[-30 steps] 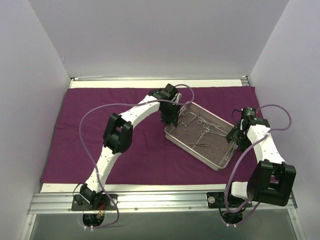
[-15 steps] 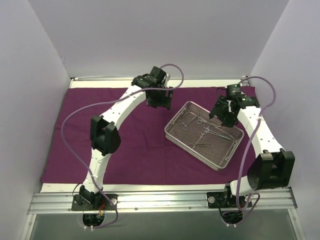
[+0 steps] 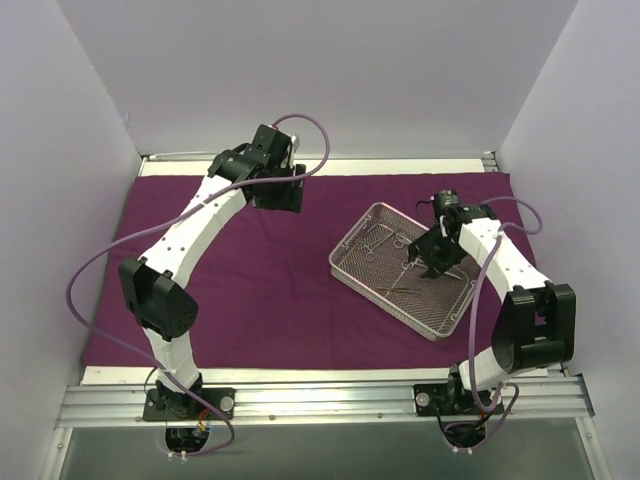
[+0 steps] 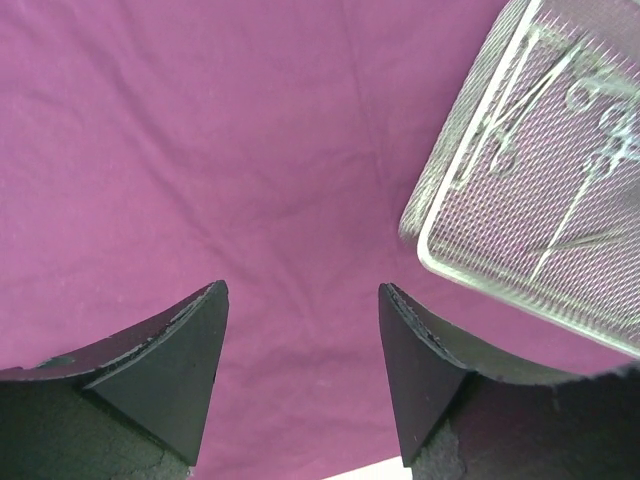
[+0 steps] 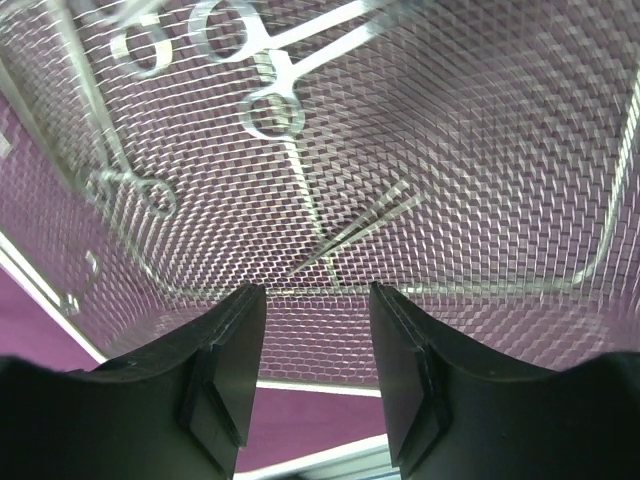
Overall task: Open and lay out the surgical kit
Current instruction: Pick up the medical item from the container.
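The dark purple cloth (image 3: 270, 290) lies spread flat over the table. On its right half the silver wire-mesh tray (image 3: 436, 334) sits at an angle, with several ring-handled forceps (image 3: 385, 240) and tweezers (image 5: 360, 225) lying inside. My left gripper (image 3: 278, 195) hovers open above bare cloth (image 4: 200, 150), left of the tray's rim (image 4: 437, 255), with nothing between its fingers. My right gripper (image 3: 436, 262) hangs open over the tray's right part. In the right wrist view its empty fingers (image 5: 316, 290) frame the mesh wall (image 5: 450, 320), with forceps (image 5: 275, 110) beyond.
White walls close in the left, back and right sides. A white strip of table (image 3: 320, 167) shows behind the cloth. A metal rail (image 3: 320, 400) carrying both arm bases runs along the near edge.
My left gripper has swung away from the tray's left corner, back and to the left. My right gripper has come from the tray's right side to over the tray.
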Available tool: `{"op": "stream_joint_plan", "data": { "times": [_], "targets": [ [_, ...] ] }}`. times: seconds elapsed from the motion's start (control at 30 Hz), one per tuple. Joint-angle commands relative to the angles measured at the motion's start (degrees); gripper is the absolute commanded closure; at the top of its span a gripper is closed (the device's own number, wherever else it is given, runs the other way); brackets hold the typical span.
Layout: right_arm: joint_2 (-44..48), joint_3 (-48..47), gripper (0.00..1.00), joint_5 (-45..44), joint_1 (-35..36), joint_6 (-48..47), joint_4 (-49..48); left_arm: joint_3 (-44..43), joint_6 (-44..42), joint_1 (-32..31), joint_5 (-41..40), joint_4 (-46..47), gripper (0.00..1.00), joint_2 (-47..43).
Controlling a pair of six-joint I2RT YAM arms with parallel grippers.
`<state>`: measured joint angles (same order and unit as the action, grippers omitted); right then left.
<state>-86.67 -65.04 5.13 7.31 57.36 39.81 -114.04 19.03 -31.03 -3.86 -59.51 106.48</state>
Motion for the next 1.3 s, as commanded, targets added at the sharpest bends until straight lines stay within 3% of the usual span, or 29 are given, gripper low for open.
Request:
{"op": "stream_joint_plan", "data": {
  "times": [0.0,0.27,0.73,1.07,1.27],
  "targets": [
    [1.3,3.2,0.55,-4.0,0.8,15.1,3.6,2.6,-0.7,0.0,-0.7,0.3,0.30,-3.5],
    [-2.3,8.0,0.58,-2.3,2.5,24.8,0.2,7.5,-2.0,0.4,-0.3,1.7,0.32,-8.1],
    [-10.0,8.8,0.63,-2.8,3.2,27.1,-3.2,7.1,-3.4,2.5,0.8,1.0,0.35,-9.4],
    [-11.2,9.4,0.96,-2.7,3.9,25.4,-2.5,6.4,-4.2,2.9,2.7,0.4,0.39,-9.0],
    [-8.5,-7.4,1.00,-12.2,4.5,14.6,5.8,4.2,-5.4,3.0,10.1,2.7,0.42,-8.0]
  ]
}}
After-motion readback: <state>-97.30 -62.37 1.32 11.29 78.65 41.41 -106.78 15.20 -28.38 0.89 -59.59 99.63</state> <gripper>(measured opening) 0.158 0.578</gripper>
